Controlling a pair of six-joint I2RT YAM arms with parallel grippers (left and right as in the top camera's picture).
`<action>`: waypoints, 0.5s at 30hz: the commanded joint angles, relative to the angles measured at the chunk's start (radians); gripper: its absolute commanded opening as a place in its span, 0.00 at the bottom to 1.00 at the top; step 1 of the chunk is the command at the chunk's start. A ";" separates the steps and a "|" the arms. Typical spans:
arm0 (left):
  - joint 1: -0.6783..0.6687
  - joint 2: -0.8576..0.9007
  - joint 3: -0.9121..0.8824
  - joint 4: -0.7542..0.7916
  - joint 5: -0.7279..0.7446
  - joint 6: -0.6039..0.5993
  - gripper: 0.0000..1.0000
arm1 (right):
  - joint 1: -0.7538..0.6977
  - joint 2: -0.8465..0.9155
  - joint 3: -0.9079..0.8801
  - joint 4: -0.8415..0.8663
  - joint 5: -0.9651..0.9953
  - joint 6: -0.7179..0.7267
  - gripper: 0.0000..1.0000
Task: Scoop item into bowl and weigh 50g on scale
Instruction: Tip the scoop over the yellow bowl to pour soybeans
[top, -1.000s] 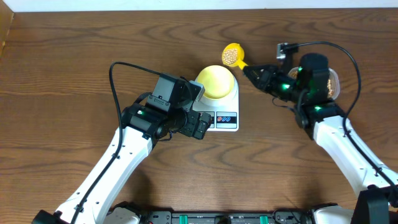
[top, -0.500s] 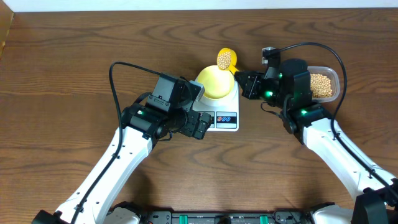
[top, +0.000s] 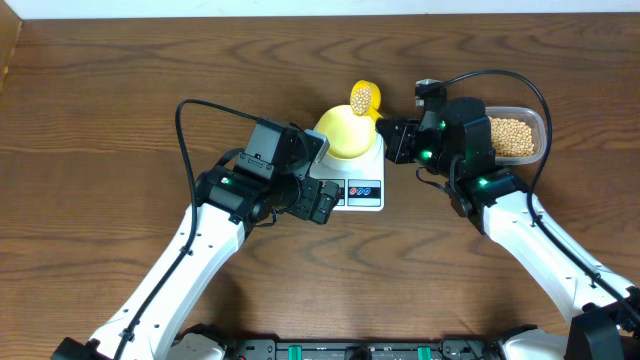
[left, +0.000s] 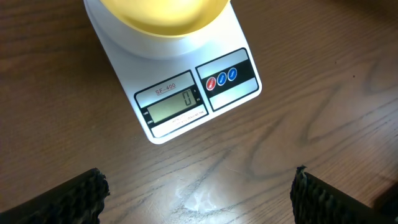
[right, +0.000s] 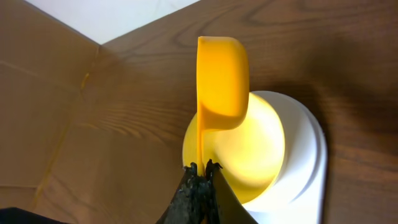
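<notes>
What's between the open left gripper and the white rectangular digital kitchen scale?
Only bare brown wooden table, shown in the left wrist view; the left gripper hovers apart from the white scale.

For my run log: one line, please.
right gripper shut on bright yellow scoop of tan beans | above pale yellow-green bowl | left gripper open | white scale zero

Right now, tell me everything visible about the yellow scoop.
The scoop is bright yellow, plastic-looking, with a deep rounded cup and a thin flat handle. The right gripper has its jaws shut on the handle. The cup hangs over the bowl's far rim, seen side-on from the wrist; overhead, beans show inside it.
</notes>
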 joint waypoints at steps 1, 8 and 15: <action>-0.001 0.003 -0.002 0.001 0.011 0.018 0.96 | 0.009 0.002 0.000 -0.004 0.017 -0.095 0.01; -0.001 0.003 -0.002 0.001 0.011 0.018 0.96 | 0.009 0.002 0.000 -0.004 0.018 -0.113 0.01; -0.001 0.003 -0.002 0.001 0.011 0.018 0.96 | 0.009 0.002 0.000 -0.006 0.015 -0.145 0.01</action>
